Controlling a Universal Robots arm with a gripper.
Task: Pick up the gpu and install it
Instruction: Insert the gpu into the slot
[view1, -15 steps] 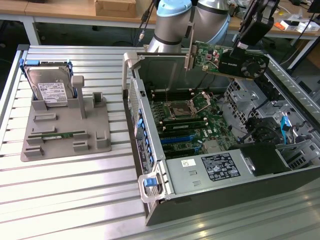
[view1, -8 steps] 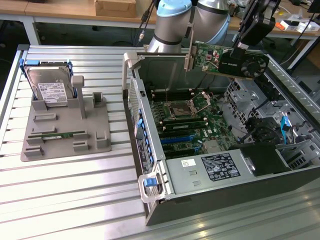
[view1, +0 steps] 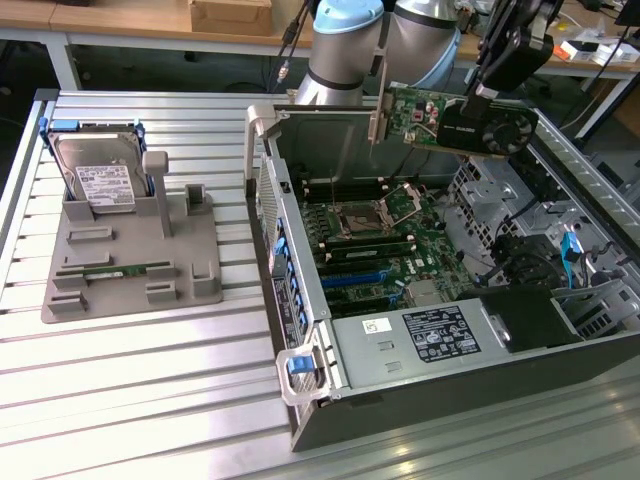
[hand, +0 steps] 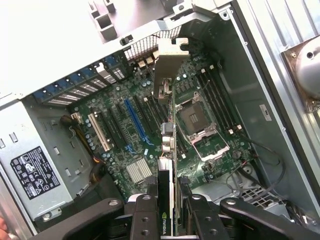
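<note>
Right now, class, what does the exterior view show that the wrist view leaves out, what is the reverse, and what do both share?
Exterior view, not wrist: the hard drive and memory stick on the grey holder, beside the computer case. Wrist view, not exterior: the white expansion slot. Both: the gpu, clamped in the gripper above the open case, the CPU socket and the power supply label.

This looks like a robotics lab or an electronics workshop. A ribbed aluminium surface (view1: 150, 400) carries an open computer case (view1: 460, 400) with its motherboard (hand: 130, 125) bare, and beside it a grey holder (view1: 130, 265) with a hard drive (view1: 100, 180) standing in it. A robot arm (view1: 345, 50) rises beyond the case, and its pincer (view1: 488, 92) holds the gpu (view1: 425, 115) above it. At the back stand wooden workbenches (view1: 120, 18) with a cardboard box (view1: 232, 14) and cables (view1: 290, 40).
</note>
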